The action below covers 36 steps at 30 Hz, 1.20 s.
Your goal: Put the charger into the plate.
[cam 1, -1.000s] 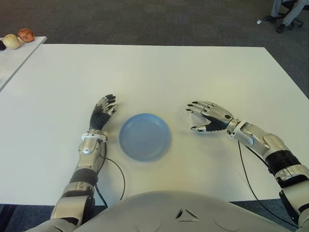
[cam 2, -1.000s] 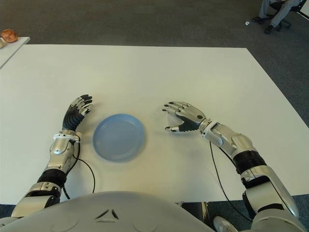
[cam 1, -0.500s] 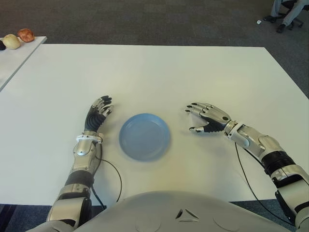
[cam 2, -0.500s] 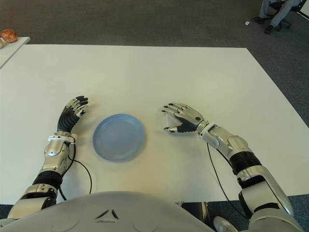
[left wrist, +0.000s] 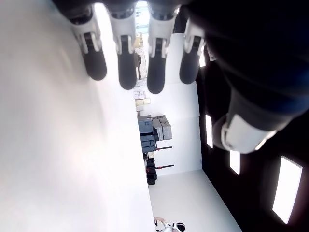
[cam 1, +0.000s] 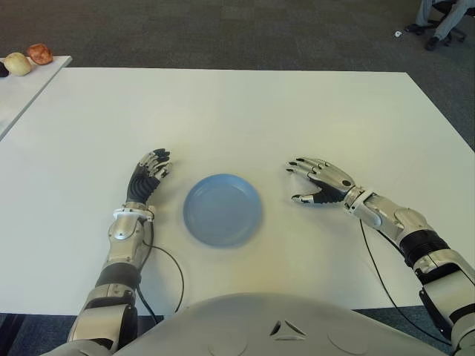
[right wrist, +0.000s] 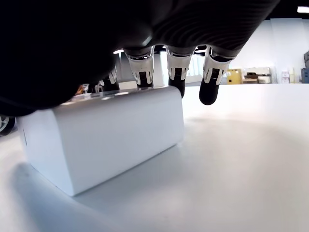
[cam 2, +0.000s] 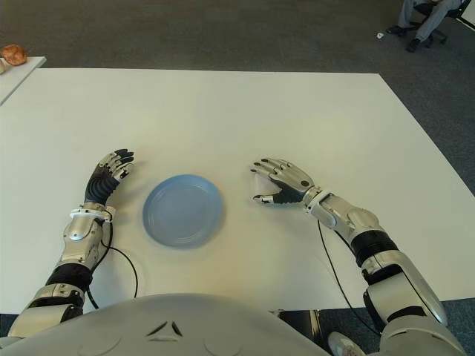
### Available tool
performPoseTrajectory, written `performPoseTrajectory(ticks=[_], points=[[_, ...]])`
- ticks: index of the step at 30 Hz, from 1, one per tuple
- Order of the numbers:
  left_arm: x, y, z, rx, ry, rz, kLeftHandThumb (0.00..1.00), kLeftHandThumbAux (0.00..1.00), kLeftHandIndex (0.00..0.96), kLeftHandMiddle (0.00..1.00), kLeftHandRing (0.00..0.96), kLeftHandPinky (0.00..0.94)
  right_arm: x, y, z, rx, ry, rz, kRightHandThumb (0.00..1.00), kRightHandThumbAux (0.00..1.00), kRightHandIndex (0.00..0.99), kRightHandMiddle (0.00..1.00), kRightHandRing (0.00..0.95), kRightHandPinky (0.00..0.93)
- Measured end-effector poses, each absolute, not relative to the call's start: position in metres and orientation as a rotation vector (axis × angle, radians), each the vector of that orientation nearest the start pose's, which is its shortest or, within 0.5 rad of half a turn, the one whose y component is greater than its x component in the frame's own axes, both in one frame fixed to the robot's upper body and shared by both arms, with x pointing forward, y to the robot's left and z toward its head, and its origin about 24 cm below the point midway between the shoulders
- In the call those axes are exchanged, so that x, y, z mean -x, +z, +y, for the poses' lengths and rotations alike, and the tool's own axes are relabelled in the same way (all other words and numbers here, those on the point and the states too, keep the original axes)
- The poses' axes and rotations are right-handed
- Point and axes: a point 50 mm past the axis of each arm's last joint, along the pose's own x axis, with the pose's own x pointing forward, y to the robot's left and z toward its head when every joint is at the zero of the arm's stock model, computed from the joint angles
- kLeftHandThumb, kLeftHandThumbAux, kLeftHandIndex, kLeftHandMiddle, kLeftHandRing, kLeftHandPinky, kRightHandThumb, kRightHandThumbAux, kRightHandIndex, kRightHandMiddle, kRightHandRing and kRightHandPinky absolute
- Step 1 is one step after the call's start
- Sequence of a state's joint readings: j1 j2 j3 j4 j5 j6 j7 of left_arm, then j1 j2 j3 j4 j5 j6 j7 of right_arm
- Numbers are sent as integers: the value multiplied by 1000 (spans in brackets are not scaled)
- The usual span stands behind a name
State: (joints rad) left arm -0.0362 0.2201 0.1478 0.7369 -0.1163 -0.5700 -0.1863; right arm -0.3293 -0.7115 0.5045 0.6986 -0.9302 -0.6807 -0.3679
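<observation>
The blue plate (cam 1: 223, 210) lies on the white table (cam 1: 237, 111), midway between my two hands. The charger (right wrist: 101, 135) is a white rectangular block that shows only in the right wrist view, lying on the table directly under my right hand's fingers (right wrist: 175, 72). In the eye views my right hand (cam 1: 310, 183) sits just right of the plate, palm down, and hides the charger beneath it. Its fingers are extended over the block, not closed around it. My left hand (cam 1: 148, 172) shows left of the plate, fingers straight and holding nothing.
A second white table (cam 1: 18, 85) at the far left carries a few small round objects (cam 1: 30, 58). A person's legs by a chair (cam 1: 441, 18) show at the top right. Cables (cam 1: 174, 271) trail from both wrists toward the near table edge.
My left hand has drawn back and to the left, away from the plate. My right hand has barely shifted and stays over the same spot.
</observation>
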Motion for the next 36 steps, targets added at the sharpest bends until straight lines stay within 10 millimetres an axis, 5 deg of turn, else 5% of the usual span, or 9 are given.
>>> performPoseTrajectory(ticks=[36], points=[[-217, -42, 240, -89, 43, 110, 0, 603, 220, 236, 215, 205, -265, -6, -222, 1534, 664, -417, 199, 192, 0, 0, 0, 3]])
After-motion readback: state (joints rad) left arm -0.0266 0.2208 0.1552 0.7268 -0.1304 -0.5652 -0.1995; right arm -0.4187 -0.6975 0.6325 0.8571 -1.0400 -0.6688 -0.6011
